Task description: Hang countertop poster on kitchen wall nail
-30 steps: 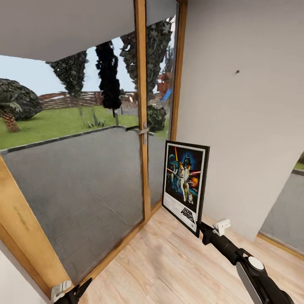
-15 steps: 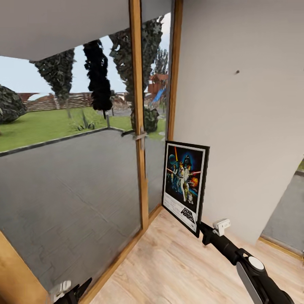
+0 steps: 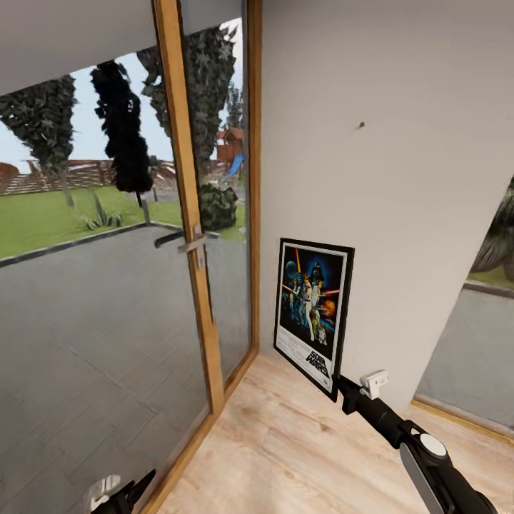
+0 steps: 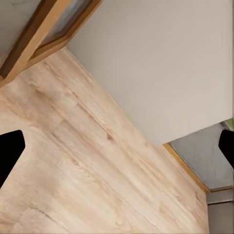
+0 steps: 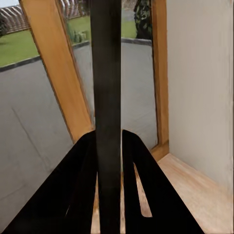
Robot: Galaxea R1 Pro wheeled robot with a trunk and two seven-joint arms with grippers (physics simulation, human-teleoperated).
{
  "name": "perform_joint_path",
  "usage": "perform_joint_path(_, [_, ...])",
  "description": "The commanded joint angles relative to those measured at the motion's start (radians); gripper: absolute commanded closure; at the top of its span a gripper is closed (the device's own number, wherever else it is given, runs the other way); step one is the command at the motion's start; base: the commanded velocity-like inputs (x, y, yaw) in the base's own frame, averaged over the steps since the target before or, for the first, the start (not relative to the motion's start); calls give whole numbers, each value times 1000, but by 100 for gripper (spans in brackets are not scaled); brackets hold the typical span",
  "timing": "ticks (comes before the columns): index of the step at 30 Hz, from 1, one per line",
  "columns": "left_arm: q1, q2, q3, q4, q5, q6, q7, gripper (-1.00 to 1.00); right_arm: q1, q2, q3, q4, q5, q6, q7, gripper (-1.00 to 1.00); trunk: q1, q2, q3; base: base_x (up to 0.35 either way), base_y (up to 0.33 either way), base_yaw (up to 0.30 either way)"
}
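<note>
The poster [image 3: 313, 314], black-framed with a white border and dark blue space art, is held upright in front of the pale wall [image 3: 400, 214]. My right gripper [image 3: 340, 390] is shut on its lower right corner. In the right wrist view the poster [image 5: 108, 97] appears edge-on as a dark bar between the two black fingers [image 5: 80, 165]. A small dark wall nail [image 3: 361, 126] sits high on the wall, above and right of the poster. My left gripper [image 3: 123, 494] hangs low at the left, and its fingertips [image 4: 9, 156] stand wide apart over wooden floor. The kitchen countertop is out of view.
A tall glass door with a wooden frame [image 3: 187, 214] and a metal handle [image 3: 193, 244] stands to the left, with a paved yard and trees beyond it. Light wooden floor [image 3: 300, 442] lies below. A second glazed opening [image 3: 478, 343] is right of the wall.
The whole view has swung to the right, so the door frame, wall and nail have shifted left in the picture. The poster and my right arm keep the same place in the view.
</note>
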Motion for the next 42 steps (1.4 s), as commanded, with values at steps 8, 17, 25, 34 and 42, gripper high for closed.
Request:
perform_joint_path(8, [0, 1, -10, -1, 7, -5, -2, -100, -1, 0, -1, 1, -9, 1, 6, 100, 1, -2, 5, 192, -56, -274])
perform_joint_path(17, [0, 1, -9, -1, 7, -5, -2, -100, -1, 0, -1, 1, -9, 1, 6, 100, 1, -2, 12, 14, -3, -274])
perform_joint_path(25, [0, 1, -10, -2, 7, -5, -2, -100, -1, 0, -1, 1, -9, -2, 5, 100, 1, -2, 15, 133, 137, -149])
perform_joint_path(34, [0, 1, -9, -3, 7, -5, -1, -100, -1, 0, -1, 1, -9, 0, 7, 100, 1, -2, 18, 296, 107, -270])
perform_joint_path(42, [0, 1, -9, -2, 7, -5, -1, -100, -1, 1, -1, 1, -9, 0, 6, 100, 1, -2, 23, 154, 4, -299])
